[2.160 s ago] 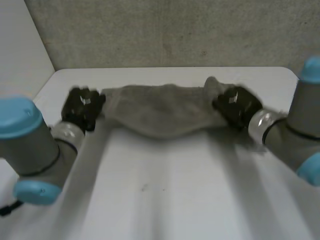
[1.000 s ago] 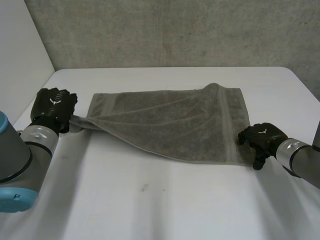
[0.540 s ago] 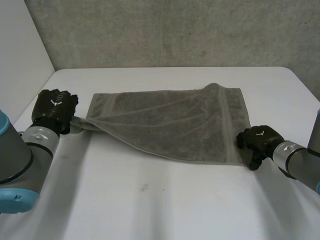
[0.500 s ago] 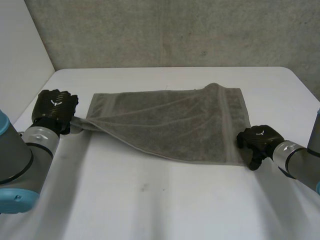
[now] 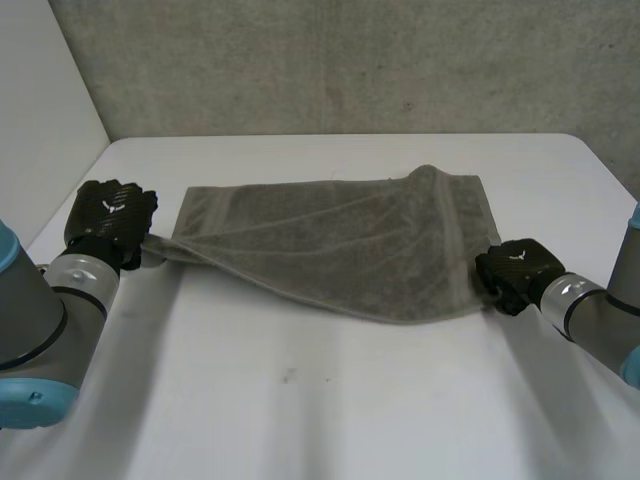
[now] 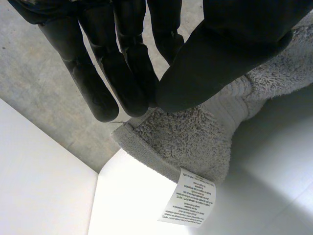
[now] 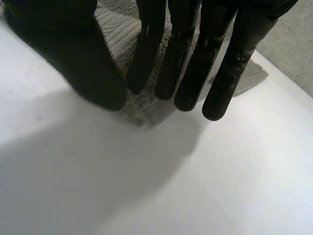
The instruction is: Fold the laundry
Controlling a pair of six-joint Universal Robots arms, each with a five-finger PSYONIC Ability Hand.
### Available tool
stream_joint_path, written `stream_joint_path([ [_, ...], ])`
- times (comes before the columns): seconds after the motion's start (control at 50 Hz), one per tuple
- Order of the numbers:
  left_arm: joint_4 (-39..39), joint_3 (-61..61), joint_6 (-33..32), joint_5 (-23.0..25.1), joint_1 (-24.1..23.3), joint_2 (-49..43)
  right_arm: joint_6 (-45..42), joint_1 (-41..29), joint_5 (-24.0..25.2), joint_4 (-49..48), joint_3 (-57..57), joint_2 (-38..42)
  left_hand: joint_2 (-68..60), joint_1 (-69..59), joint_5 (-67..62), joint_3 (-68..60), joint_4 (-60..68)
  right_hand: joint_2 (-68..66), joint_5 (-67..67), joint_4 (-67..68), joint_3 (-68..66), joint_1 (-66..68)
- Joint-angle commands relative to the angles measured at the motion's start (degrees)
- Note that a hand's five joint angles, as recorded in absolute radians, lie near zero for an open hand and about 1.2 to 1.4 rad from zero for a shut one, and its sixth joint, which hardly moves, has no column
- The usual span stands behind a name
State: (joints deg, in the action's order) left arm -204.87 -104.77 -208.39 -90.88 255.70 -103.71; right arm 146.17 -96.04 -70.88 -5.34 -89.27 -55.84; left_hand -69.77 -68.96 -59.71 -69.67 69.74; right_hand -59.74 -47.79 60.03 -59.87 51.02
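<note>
- The grey towel [image 5: 340,240] lies spread across the middle of the white table [image 5: 330,400], with a diagonal crease running from its near left corner.
- The right hand [image 5: 515,268] has just drawn in against the towel's near right corner. Half a second ago that corner lay flat. Now it is gathered on the table, and the near edge beside it has shortened.
- In its wrist view, the right hand's thumb and fingers pinch a tuft of that corner.
- The left hand [image 5: 108,215] has not shifted. It still pinches the towel's near left corner between thumb and fingers.
- I'd say only the near left corner is now secured, so the near edge is not yet ready to carry over toward the towel's far edge for the first fold.
- A white care label [image 6: 188,198] hangs from the towel's hem just beyond the left hand's fingertips. Its lines of print are too small to read.
</note>
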Motion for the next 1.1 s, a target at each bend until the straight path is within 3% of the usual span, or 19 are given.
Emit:
stream_joint_path([
  [0.02,0.26,0.01,-0.09,0.01,-0.20,0.00,1.30,-0.11,-1.54,-2.83,0.41,-2.07,-10.23,-11.04,-10.29,-10.33,10.26,-20.26,-22.21,19.97,-20.13,28.98],
  [0.36,2.46,0.01,-0.44,0.01,-1.96,0.35,4.12,0.59,0.13,7.62,0.15,-6.65,-10.23,-11.04,-10.29,-10.33,10.26,-20.26,-22.21,19.97,-20.13,28.98],
  [0.56,2.46,0.01,-0.44,0.09,-1.87,0.00,4.74,0.59,0.65,7.54,1.20,-1.99,-10.23,-11.04,-10.29,-10.33,10.26,18.50,16.55,-18.80,18.64,-9.79],
  [1.1,2.46,-0.08,-0.44,0.09,-2.05,-0.52,4.12,0.68,0.57,4.72,1.11,-0.33,-10.23,-11.04,-10.29,-10.33,10.26,17.69,15.74,-17.99,17.83,-8.98],
])
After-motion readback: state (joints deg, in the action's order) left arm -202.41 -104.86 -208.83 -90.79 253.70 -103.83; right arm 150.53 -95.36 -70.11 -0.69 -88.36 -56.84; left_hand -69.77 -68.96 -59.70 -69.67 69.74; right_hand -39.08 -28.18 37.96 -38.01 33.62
